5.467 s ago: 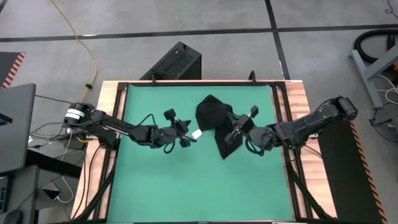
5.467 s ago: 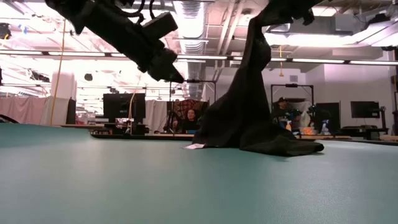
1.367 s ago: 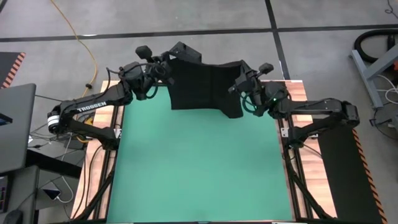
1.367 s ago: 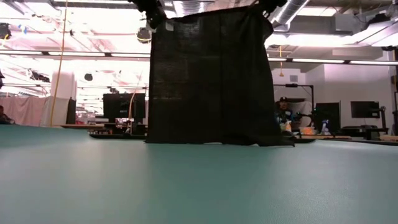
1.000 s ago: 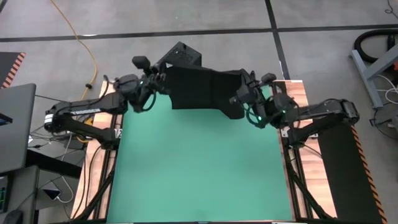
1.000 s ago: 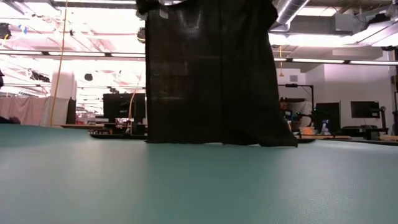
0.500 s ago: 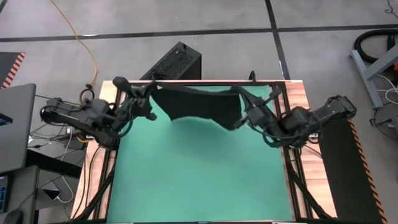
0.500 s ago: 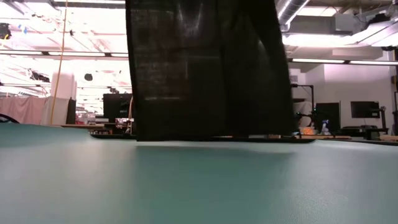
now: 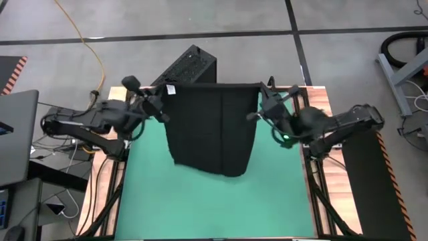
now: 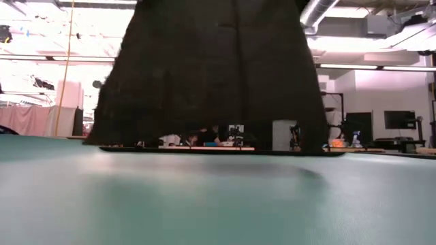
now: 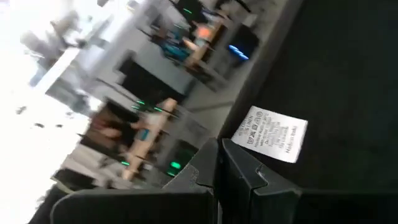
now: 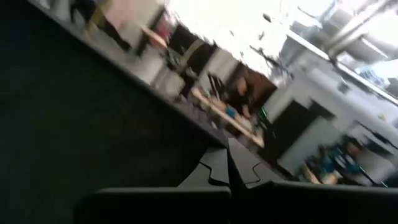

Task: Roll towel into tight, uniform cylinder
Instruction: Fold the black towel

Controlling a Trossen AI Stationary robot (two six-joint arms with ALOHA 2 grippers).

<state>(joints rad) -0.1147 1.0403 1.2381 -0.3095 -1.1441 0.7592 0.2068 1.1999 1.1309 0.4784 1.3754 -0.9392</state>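
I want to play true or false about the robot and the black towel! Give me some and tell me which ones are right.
1. Both arms hold the towel by its corners. True: the left gripper and the right gripper each pinch one.
2. The towel is rolled into a tube. False: it is spread out wide.
3. The white tag sits near the left gripper. True.
4. The mat is red. False: it is green.
5. The jaws are wide open. False: they are shut on the cloth.
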